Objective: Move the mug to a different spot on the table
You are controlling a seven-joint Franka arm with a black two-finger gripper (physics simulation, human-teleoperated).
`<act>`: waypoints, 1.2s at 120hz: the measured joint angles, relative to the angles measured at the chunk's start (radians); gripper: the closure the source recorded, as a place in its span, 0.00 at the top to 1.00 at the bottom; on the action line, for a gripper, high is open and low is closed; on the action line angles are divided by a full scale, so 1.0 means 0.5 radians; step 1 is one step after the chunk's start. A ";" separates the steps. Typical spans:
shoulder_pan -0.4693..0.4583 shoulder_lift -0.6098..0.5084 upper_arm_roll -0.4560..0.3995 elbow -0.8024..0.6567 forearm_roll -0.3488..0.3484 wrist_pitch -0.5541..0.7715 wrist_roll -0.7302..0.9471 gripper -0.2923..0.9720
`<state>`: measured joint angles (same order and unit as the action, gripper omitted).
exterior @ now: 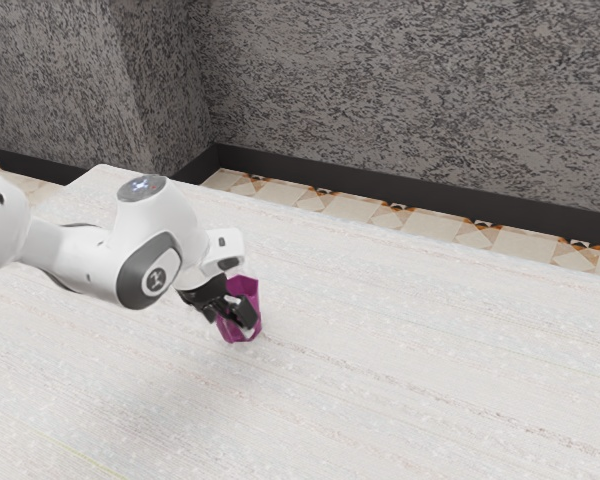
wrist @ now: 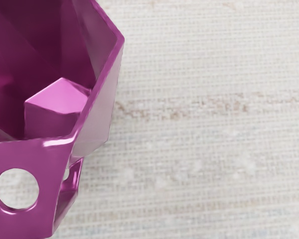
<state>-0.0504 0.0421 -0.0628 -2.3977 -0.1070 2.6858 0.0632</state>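
The mug point(exterior: 248, 297) is a faceted, glossy magenta cup standing low over the pale table point(exterior: 430, 340), left of the middle of the exterior view. My black gripper point(exterior: 233, 311) comes down onto it from the exterior view's left and is shut on the mug's wall, one finger inside and one outside. The mug looks slightly tilted; I cannot tell whether its base touches the table. In the wrist view the mug point(wrist: 65, 74) sits right under my hand, its open mouth facing the camera and its handle point(wrist: 40, 164) with a round hole showing.
The whitish woven-textured table point(wrist: 214, 124) stretches wide toward the exterior view's right and front. A rough grey wall point(exterior: 410, 90) with a dark baseboard and a strip of patterned floor tiles point(exterior: 430, 220) lie beyond the table's far edge.
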 joint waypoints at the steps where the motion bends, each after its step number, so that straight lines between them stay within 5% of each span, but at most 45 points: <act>1: -0.004 -0.007 0.000 -0.001 0.000 0.000 0.001 0.73; 54: -0.126 -0.378 -0.013 0.011 0.004 -0.053 0.036 0.76; 70: -0.135 -0.426 -0.023 0.196 0.134 -0.272 0.043 0.77; 120: -0.278 0.183 -0.038 1.559 0.584 -1.350 0.209 0.77; 144: -0.227 0.244 -0.057 1.690 0.631 -1.611 0.328 0.77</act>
<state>-0.1638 0.1639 -0.0914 -1.5526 0.2085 1.8805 0.2270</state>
